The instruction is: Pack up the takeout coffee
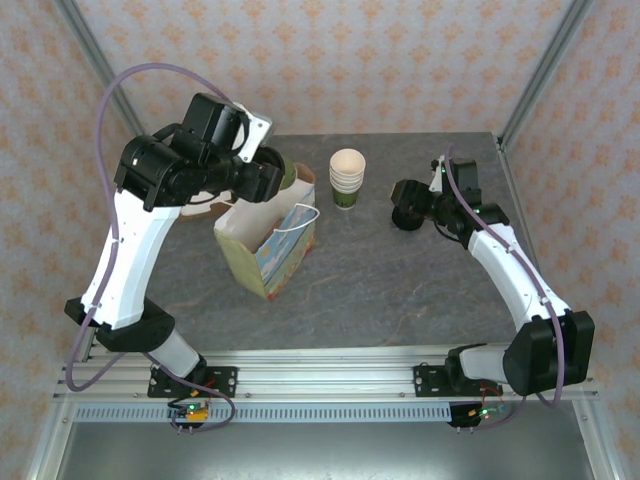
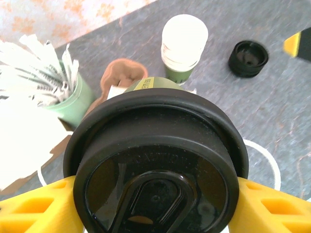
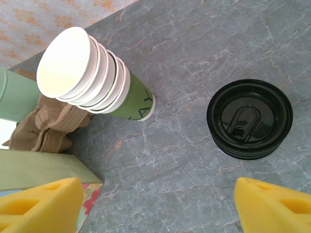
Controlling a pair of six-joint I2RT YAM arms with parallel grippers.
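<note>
The takeout coffee [image 2: 155, 165] shows its round black lid from above, with a strip of the green cup [image 2: 146, 85] peeking past it. My left gripper [image 2: 155, 206] is shut on the cup, its yellow fingers [image 2: 34, 206] pressed against both sides. In the top view my left gripper [image 1: 283, 180] holds the cup above the far end of the open paper bag [image 1: 262, 255]. My right gripper [image 3: 158, 206] is open over bare table with nothing between its fingers. In the top view my right gripper [image 1: 408, 207] hovers at the right of the table.
A stack of lidless cream-and-green cups [image 1: 347, 178] stands at the back centre. A pile of black lids [image 3: 249, 119] lies by my right gripper. Behind the bag stand a green holder of white packets [image 2: 73, 97] and brown moulded cup carriers. Metal frame posts border the table.
</note>
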